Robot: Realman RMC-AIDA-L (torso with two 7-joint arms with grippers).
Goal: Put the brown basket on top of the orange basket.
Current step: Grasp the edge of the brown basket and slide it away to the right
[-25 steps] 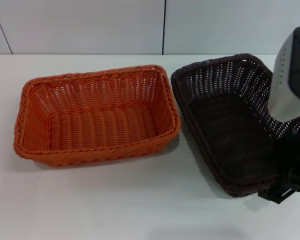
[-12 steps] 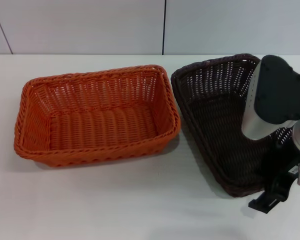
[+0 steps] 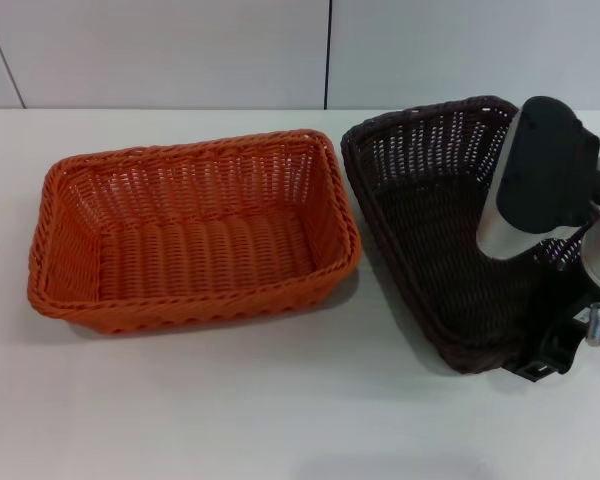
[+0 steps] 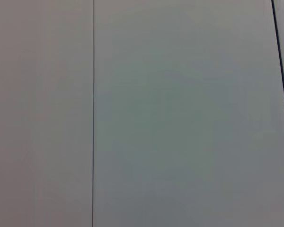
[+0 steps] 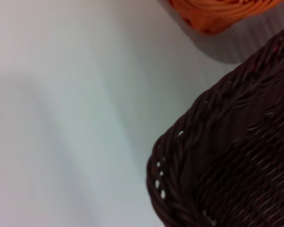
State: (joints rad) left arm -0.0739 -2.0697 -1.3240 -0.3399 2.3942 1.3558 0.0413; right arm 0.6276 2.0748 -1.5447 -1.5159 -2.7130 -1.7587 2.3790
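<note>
The orange basket sits on the white table at the left of the head view. The brown basket is just to its right, set at an angle. My right gripper is at the brown basket's near right corner and is closing on its rim; the arm covers the basket's right side. The right wrist view shows the brown basket's corner close up and a bit of the orange basket beyond it. My left gripper is out of view.
The white table runs to a pale panelled wall behind the baskets. A narrow gap separates the two baskets. The left wrist view shows only a wall panel.
My right arm has come down over the brown basket's right side. The brown basket has slid back a little.
</note>
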